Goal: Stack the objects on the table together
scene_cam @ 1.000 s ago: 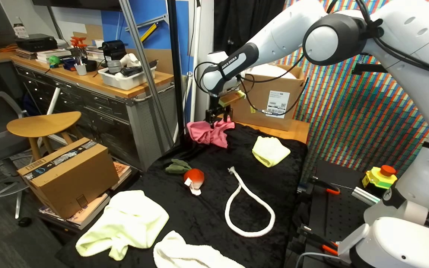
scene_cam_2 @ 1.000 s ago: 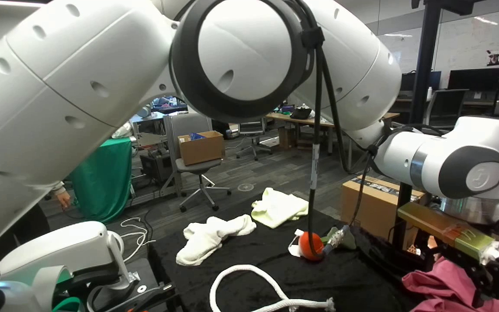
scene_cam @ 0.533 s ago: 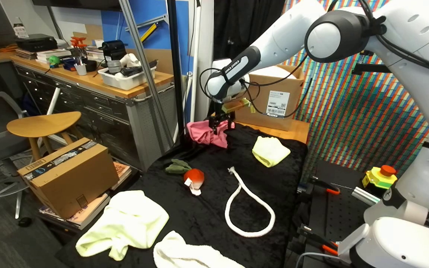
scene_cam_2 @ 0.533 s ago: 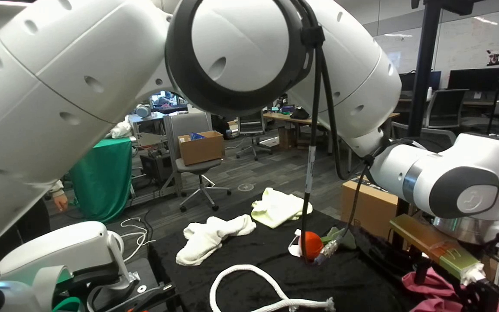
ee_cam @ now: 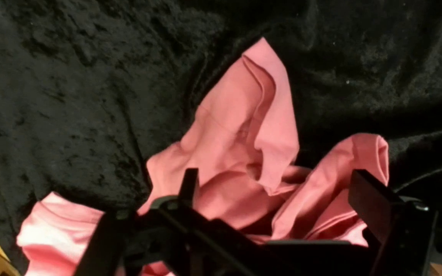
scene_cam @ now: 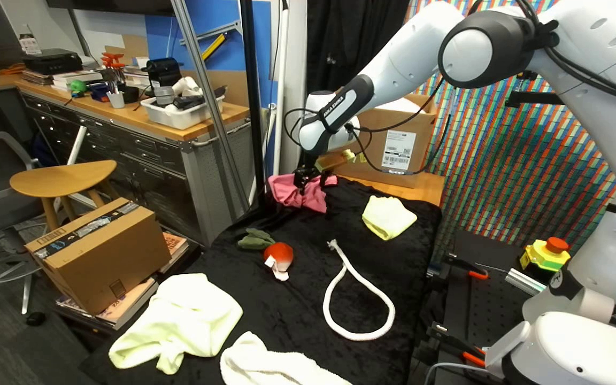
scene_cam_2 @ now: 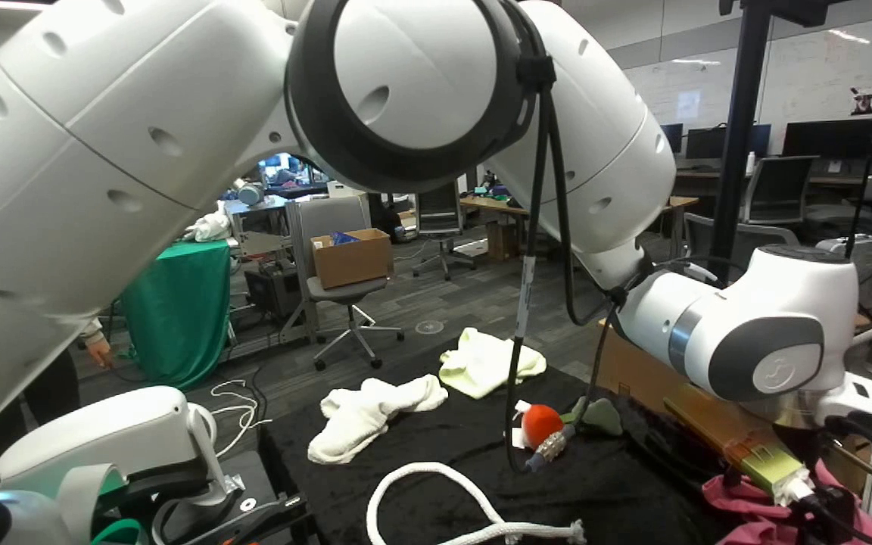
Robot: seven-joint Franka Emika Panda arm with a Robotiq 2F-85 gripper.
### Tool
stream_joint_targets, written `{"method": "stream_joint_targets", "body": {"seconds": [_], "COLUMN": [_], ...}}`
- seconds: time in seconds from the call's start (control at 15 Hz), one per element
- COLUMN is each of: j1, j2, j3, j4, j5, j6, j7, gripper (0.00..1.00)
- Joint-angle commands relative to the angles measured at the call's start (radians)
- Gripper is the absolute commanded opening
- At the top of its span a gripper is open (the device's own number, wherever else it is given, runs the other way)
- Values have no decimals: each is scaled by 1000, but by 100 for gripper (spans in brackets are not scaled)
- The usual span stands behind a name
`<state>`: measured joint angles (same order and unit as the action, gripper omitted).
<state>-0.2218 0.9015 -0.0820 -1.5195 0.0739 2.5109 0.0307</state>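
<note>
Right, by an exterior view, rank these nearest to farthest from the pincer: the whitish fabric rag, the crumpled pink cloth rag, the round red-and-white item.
1. Crumpled pink cloth rag: just below the pincer.
2. Round red-and-white item: lower in the picture, slightly left.
3. Whitish fabric rag: farthest, cut off at the bottom edge.

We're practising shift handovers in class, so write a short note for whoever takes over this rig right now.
Hand: open over the crumpled pink rag; nothing gripped.
Also spread over the black-draped table: small yellow rag, larger yellow rag, whitish rag, white rope loop, red-and-white item.
Done: nothing stacked.
Left: the whole stack; gripping the pink rag is probably next.
</note>
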Motion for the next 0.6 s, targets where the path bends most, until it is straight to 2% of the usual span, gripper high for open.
{"method": "stream_joint_targets", "body": {"seconds": [0.0,0.2,0.53], "j1": [27,36,69], "j2": [7,45,123], "j3": [-16,-20,-75], "j4": [-39,-31,25], "j5": [-8,-8,-9], "j6": [123,181,213], "j7": [11,18,97], "gripper": [100,100,100]}}
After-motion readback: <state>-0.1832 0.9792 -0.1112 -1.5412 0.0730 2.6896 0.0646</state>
